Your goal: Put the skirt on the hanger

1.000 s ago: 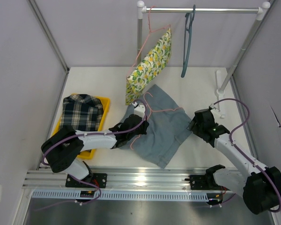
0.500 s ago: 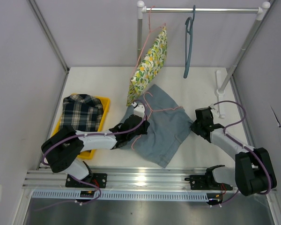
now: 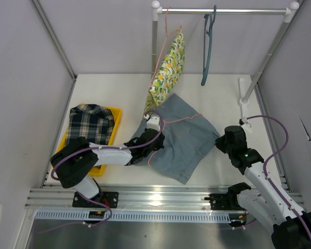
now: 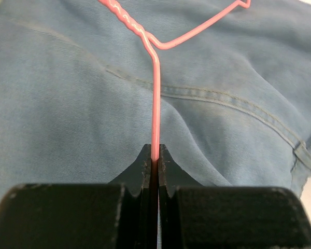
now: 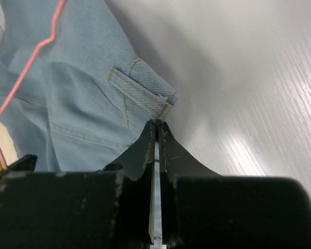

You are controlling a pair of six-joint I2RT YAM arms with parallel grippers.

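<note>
Pinches the wire of a pink hanger [image 4: 156, 78] in the left gripper [image 4: 154, 150], flat on the denim skirt [image 3: 186, 142]. Presses the right gripper [image 5: 156, 124] fully together at that skirt's right edge, beside a stitched tab; cannot tell whether cloth is caught. Shows bare table [image 3: 225, 101] beyond that edge. Farther back, a lemon-print cloth hangs on another pink hanger [image 3: 164, 28] from the rail [image 3: 238, 11], lower corner at the skirt's far edge, apart from a blue-grey hanger [image 3: 209, 46].

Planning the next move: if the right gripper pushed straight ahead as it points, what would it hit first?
Likely the denim skirt, its edge right at the right gripper's shut tips.
</note>
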